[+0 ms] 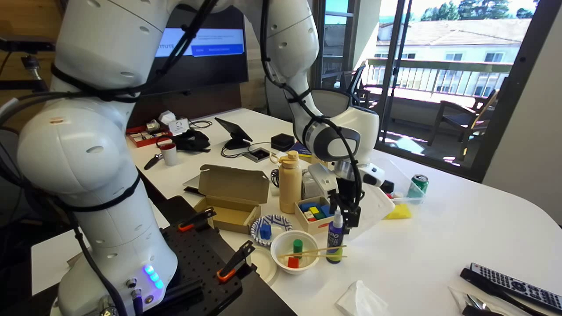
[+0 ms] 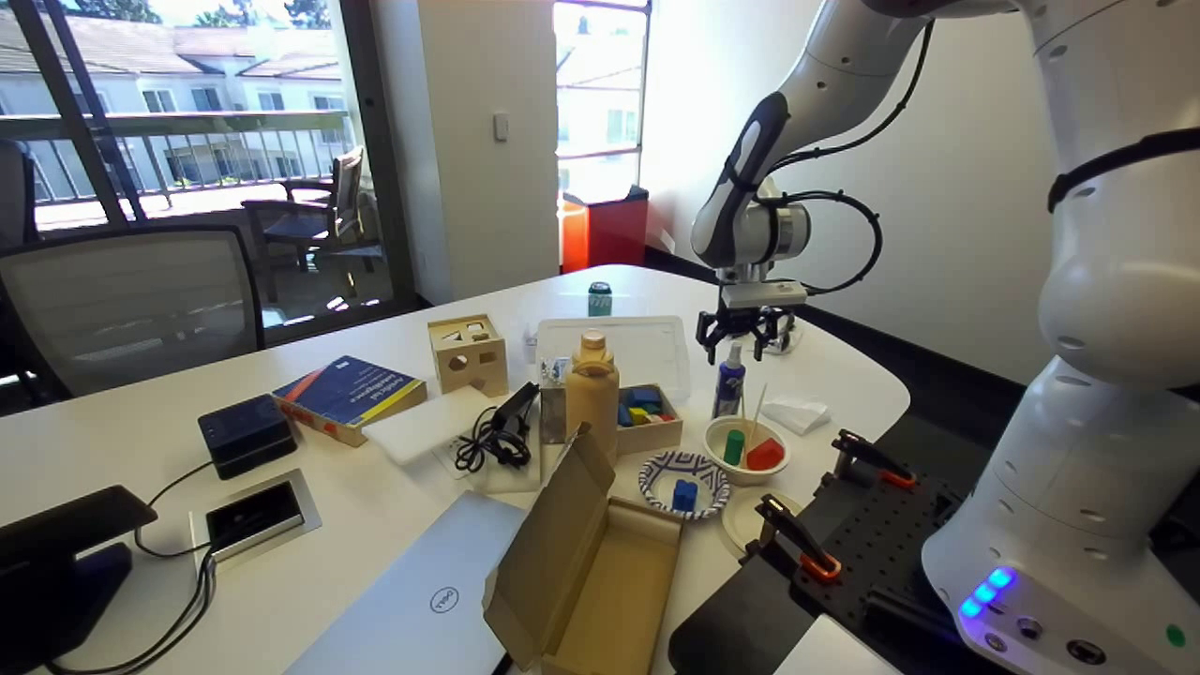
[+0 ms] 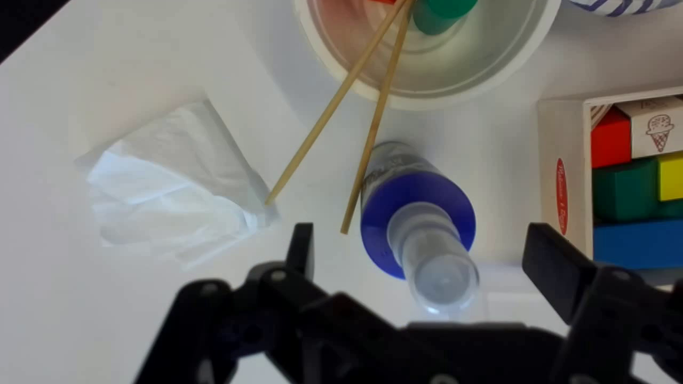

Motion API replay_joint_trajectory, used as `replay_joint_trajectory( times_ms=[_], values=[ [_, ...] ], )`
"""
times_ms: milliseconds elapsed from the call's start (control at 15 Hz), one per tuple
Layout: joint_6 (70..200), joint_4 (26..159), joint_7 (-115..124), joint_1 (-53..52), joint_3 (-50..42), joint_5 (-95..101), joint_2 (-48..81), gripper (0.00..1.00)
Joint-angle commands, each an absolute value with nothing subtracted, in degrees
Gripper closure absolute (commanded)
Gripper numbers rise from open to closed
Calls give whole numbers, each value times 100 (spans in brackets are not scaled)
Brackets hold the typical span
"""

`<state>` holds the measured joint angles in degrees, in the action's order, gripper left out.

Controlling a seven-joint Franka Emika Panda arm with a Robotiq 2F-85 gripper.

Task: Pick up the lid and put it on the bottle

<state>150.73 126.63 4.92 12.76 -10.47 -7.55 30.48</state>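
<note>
The bottle point(image 1: 335, 239) is small and dark blue-purple with a green base, and it stands upright on the table. It also shows in an exterior view point(image 2: 728, 392) and in the wrist view point(image 3: 384, 240). The clear lid point(image 3: 443, 280) sits over the white nozzle on top of the bottle, and no loose lid shows. My gripper point(image 2: 736, 352) is open and points down over the bottle's top. In the wrist view my gripper point(image 3: 424, 250) has its fingers apart, one on each side of the lid, with gaps on both sides.
A white bowl point(image 1: 281, 263) with blocks and two chopsticks point(image 3: 341, 101) stands close to the bottle. A wooden box of blocks point(image 3: 563, 176) is beside it. A tall tan bottle point(image 1: 290, 188), a patterned plate point(image 2: 656, 478) and a crumpled tissue point(image 3: 171, 176) are nearby.
</note>
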Motion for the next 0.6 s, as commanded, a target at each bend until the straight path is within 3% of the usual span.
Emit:
replay_joint_trajectory(
  times_ms=[0,533],
  values=[
    [14975,12866,577,1224,-1107,-711,2510,0],
    [14477,12659,487,1291,-1072,-726,2164,0]
  ],
)
